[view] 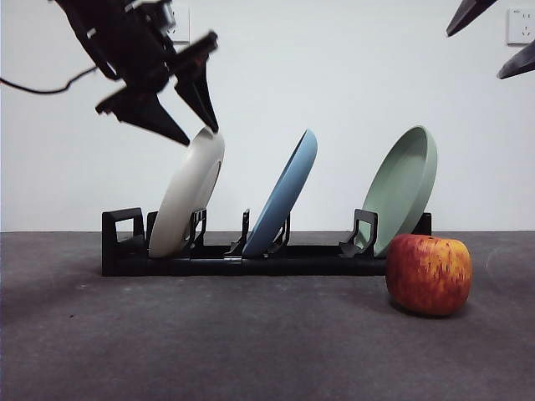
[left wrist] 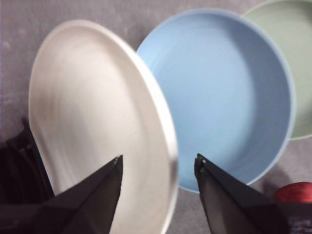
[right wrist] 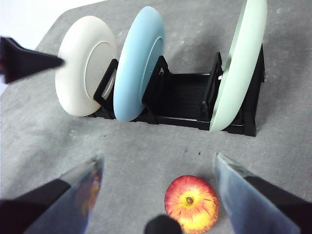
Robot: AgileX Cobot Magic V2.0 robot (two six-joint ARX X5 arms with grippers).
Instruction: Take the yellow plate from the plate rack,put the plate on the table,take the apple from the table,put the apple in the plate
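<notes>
Left gripper (left wrist: 158,168), jaws apart astride yellow plate (left wrist: 97,126) rim: I'd seat deeper, then close squarely.

A: What's directly on the table (view: 100,342) from where you sit?

B: I see two things resting on it. The plate rack (view: 251,255) runs long and low across the back, black. The apple (view: 429,273) sits on the dark grey surface in front of the rack's right end, stem up in my right wrist view.

A: Apple touching the rack?

B: I can't tell from the front view. The right wrist view shows it near but apart.
</notes>
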